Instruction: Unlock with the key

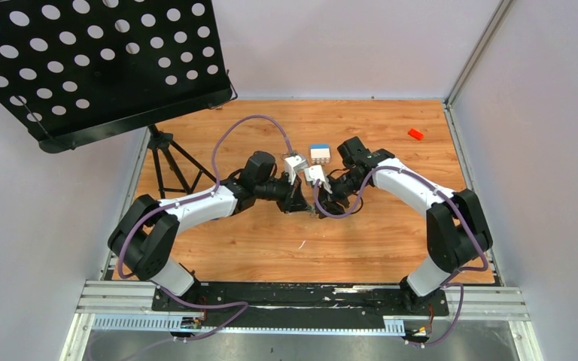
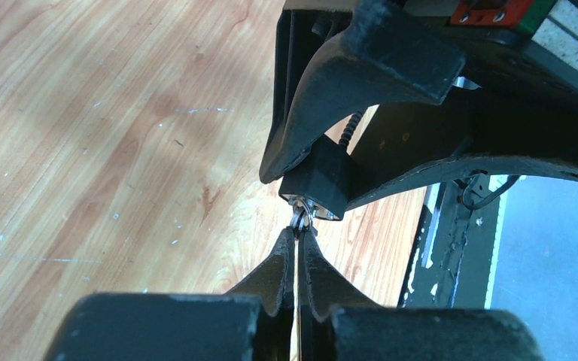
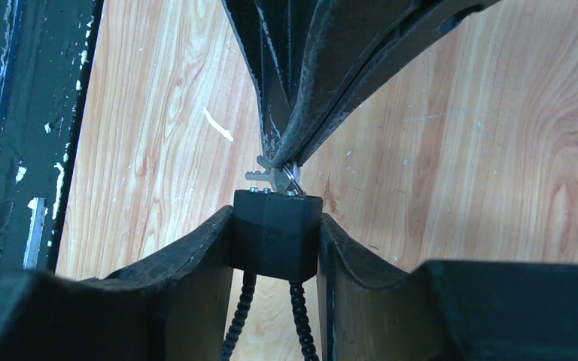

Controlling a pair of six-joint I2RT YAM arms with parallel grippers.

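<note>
Right wrist view: the tiny dull grey flat metal key (image 3: 269, 178) sits right at the top face of the black blocky lock body (image 3: 277, 235), and a second key's toothed edge shows in the open, pointing sideways toward the left of that picture. I judge the first key's blade is seated in the keyway, though the keyhole itself is hidden. Both grasps are made and the two parts are brought together. What is left, as I read it, is turning the key, with fresh grips, and opening the lock.

The left arm's fingers (image 3: 297, 90) come down from above, pressed together on the key's head end beside its small wire ring (image 3: 293, 177). The left wrist view shows the same pinch edge-on, with the key as a thin bright sliver between the closed tips. The right arm's fingers (image 3: 196, 259) are clamped on either side of the lock body, and two strands of black beaded cable (image 3: 235, 327) hang below it.

All of this is held about the middle of the wooden bench (image 1: 391, 248). A small red block (image 1: 415, 134) lies toward the far right corner, and a black perforated music stand (image 1: 98, 68) stands over the far left corner.
</note>
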